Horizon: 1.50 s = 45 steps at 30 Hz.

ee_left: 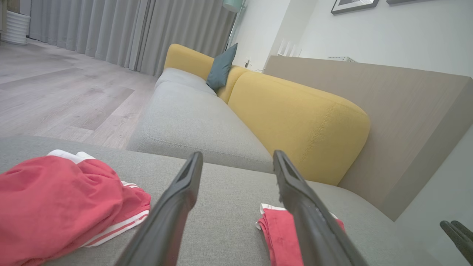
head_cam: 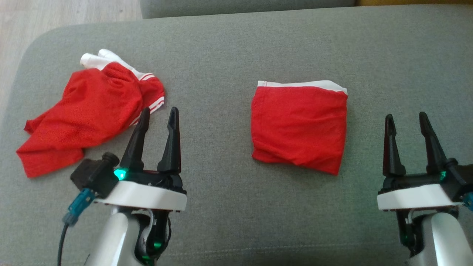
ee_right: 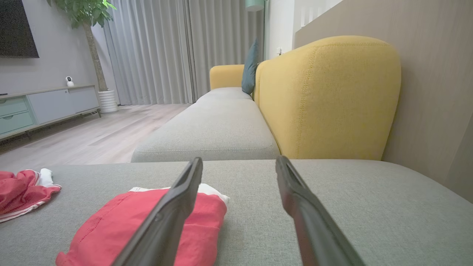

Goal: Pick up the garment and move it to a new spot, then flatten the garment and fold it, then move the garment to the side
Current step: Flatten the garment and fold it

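Left gripper (head_cam: 159, 111) and right gripper (head_cam: 405, 115): fingers spread, nothing held, both over the near edge of the grey seat cushion (head_cam: 236, 48). The crumpled red garment (head_cam: 85, 114) lies by the cushion's left edge, just ahead and left of the left gripper. One fingertip overlaps its striped hem in the head view, but contact cannot be told. Its long axis runs diagonally from the near-left corner toward the far middle, white waistband at the far end. The folded red garment (head_cam: 299, 125) sits mid-cushion between the grippers. Judgement: the crumpled piece is next, and the left arm is clearly nearer.

Soft, even daylight; slight wide-angle distortion
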Tool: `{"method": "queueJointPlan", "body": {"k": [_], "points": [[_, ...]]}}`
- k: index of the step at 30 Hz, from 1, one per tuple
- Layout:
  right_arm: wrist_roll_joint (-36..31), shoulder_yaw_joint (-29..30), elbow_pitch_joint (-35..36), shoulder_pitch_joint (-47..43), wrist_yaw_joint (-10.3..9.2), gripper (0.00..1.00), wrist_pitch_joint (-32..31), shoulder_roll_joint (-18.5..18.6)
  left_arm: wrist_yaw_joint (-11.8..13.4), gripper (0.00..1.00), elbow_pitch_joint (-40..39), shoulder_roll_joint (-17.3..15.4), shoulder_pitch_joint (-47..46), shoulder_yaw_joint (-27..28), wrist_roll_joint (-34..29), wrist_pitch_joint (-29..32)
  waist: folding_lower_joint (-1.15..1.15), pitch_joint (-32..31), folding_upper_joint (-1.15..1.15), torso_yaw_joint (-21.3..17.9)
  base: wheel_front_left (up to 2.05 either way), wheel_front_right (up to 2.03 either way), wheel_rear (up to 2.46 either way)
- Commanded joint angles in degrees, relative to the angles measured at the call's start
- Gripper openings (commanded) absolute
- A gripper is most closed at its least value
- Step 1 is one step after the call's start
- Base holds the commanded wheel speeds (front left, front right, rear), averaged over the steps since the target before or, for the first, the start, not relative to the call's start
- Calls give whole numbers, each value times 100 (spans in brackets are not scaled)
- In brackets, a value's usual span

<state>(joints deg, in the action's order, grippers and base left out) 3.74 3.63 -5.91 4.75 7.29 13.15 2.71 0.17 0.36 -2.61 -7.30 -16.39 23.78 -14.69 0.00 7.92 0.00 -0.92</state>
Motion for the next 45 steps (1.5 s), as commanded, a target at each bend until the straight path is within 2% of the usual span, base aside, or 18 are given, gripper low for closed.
{"method": "queueJointPlan", "body": {"k": [1, 5, 6, 14, 20, 26, 36, 45], "points": [[46, -153, 218, 86, 20, 100, 55, 19, -5, 100, -185, -27, -170, 176, -20, -30, 0, 9, 0, 7, 0, 0, 0], [72, -119, 253, 156, 20, 100, 41, 18, -14, 100, -196, -27, -220, 123, -3, -30, 0, 83, 0, 79, 0, 0, 0], [51, -147, 280, 239, 20, 0, 44, 18, -23, 100, -201, -27, -251, 94, 2, -30, 0, 150, 0, 151, 0, 0, 0], [-126, -460, -114, 872, 20, 0, -77, 18, -41, 100, -190, -27, -404, -37, 39, -30, 0, 563, 0, 630, 0, 0, 0], [-340, -653, -1075, 1454, 20, 0, -224, 17, -51, 100, -171, -27, -536, -119, 89, -30, 0, 876, 0, 1037, 0, 0, 0], [-678, -396, -2110, 1899, 20, 0, -259, 17, -45, 100, -187, -27, -639, -152, 135, -30, 0, 1120, 0, 1293, 0, 0, 0], [-761, -267, -3199, 2324, 20, 0, -103, 17, -46, 100, -156, -27, -719, -125, 115, -30, 0, 1216, 0, 1259, 0, 0, 0], [-463, -469, -3092, 2382, 20, 0, 149, 17, -60, 100, -125, -27, -669, -53, 54, -30, 0, 880, 0, 946, 0, 0, 0]]}}
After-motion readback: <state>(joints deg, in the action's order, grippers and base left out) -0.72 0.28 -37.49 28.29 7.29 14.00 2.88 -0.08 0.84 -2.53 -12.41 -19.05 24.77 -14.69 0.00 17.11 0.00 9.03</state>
